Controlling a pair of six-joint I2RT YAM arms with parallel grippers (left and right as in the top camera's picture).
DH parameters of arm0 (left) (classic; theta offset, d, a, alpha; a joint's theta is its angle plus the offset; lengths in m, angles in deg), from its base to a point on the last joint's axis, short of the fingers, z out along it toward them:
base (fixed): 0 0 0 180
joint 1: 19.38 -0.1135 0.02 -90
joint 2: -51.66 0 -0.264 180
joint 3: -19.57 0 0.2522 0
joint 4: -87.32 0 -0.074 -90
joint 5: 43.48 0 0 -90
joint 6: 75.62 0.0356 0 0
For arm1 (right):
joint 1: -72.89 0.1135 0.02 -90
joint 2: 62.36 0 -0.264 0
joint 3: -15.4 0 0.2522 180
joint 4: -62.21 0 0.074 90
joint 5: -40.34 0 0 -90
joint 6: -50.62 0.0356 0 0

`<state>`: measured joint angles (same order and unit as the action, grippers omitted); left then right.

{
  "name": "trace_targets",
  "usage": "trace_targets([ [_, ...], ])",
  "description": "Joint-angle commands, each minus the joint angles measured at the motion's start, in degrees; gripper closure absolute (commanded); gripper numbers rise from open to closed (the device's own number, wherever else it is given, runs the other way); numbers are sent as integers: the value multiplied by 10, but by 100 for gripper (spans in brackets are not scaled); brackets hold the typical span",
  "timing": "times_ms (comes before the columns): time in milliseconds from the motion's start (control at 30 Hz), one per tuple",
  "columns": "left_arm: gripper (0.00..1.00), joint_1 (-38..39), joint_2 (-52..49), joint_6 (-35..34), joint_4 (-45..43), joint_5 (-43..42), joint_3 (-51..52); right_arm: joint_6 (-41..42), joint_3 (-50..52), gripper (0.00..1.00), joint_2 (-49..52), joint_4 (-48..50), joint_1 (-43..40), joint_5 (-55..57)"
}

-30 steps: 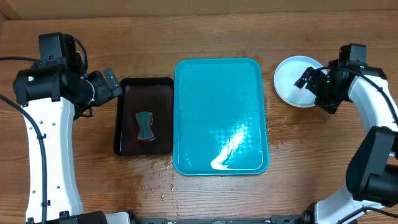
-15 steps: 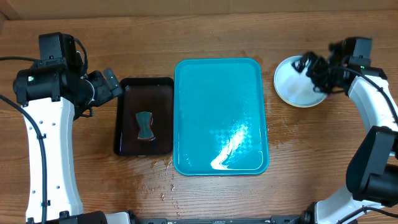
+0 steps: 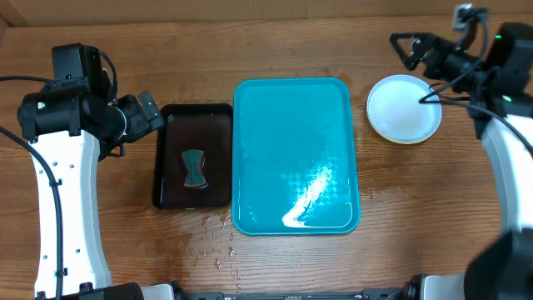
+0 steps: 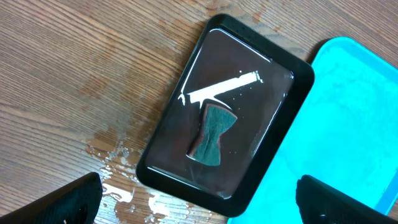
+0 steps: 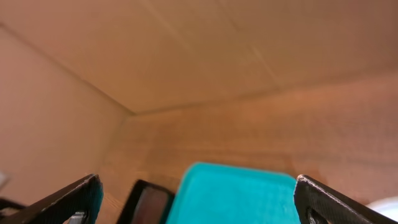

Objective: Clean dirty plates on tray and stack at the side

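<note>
**Figure: Teal tray emptied, plates stacked at the right side**

Overhead view. The teal tray (image 3: 296,156) lies at the centre of the desk (image 3: 275,42) and carries no plates; only a wet sheen shows on its floor. The stack of plates (image 3: 404,108) rests on the bare wood to the right of the tray, apart from its rim. The top plate is pale and shows no red smear; a yellow-green edge shows beneath it, but the number of plates cannot be counted from above.

The right hand (image 3: 410,50) hangs beyond the stack, clear of it, with its fingers spread wide and holding nothing. The left hand (image 3: 146,112) sits just left of the black tray (image 3: 166,125), also spread wide and empty. A sponge (image 3: 193,168) lies inside that tray, and drops of water (image 3: 218,223) mark the wood near its front corner.

Judged from this layout, the cleaning and stacking appear complete. What remains, at most, is to draw the arms back.

No brand, label or writing can be read in any view.
</note>
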<state>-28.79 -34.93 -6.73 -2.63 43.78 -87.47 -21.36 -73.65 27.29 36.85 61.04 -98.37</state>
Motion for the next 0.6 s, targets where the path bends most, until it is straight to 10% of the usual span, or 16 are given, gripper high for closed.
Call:
trace_targets([
  [0, 0, 1, -3, -3, 0, 4, -10, 12, -2, 0, -67, -2, 9, 16],
  [567, 0, 1, -3, -3, 0, 4, -10, 32, -2, 0, -138, -58, 98, 145],
])
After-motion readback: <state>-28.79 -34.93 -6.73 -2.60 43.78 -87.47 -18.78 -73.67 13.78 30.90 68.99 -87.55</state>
